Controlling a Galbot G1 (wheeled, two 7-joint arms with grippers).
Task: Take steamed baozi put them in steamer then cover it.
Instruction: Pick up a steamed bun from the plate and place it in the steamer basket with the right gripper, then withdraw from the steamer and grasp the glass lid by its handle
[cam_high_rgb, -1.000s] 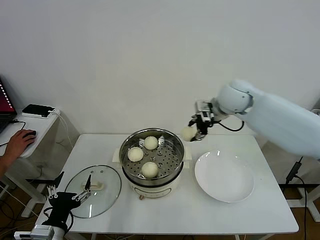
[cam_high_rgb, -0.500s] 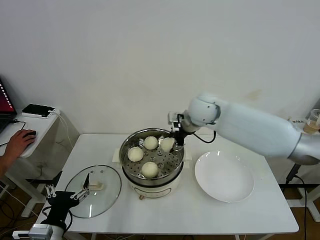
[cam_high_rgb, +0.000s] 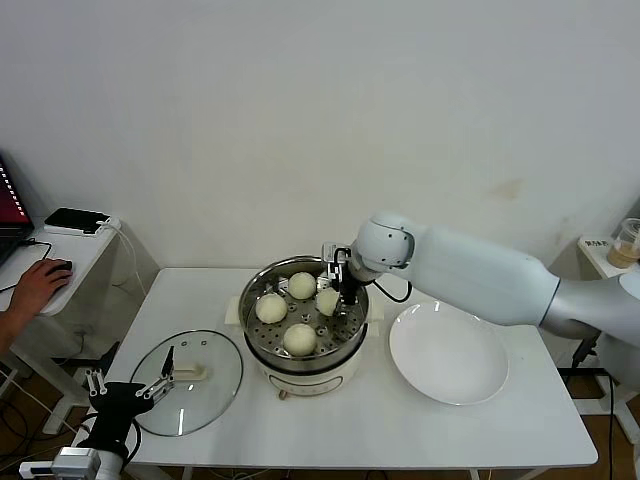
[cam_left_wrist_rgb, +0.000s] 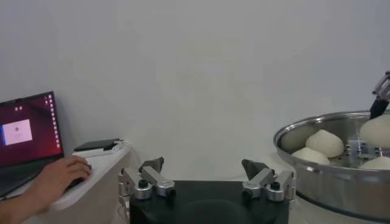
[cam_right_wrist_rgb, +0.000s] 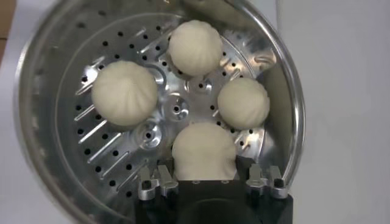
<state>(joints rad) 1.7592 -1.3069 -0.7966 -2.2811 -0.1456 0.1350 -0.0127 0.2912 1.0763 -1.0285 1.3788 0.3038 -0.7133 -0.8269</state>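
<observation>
- The right gripper (cam_high_rgb: 333, 297) reaches into the steamer (cam_high_rgb: 262, 358) at its plate-side edge, fingers clasped around a fourth baozi (cam_right_wrist_rgb: 203, 152) held just over the perforated tray (cam_right_wrist_rgb: 122, 155).
- Three baozi (cam_high_rgb: 300, 339) lie on that tray.
- The glass cover (cam_high_rgb: 215, 385) lies flat on the desk (cam_high_rgb: 400, 425) beside the steamer, opposite the white plate (cam_high_rgb: 448, 353).
- The left gripper (cam_left_wrist_rgb: 207, 176) hangs spread wide and empty near the cover, off the desk edge.

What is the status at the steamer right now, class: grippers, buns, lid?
Right gripper inside steamer, shut on fourth baozi. Three baozi already on the tray. Left gripper open, parked beside cover, which lies on the table. White plate empty; nothing obstructing.
</observation>
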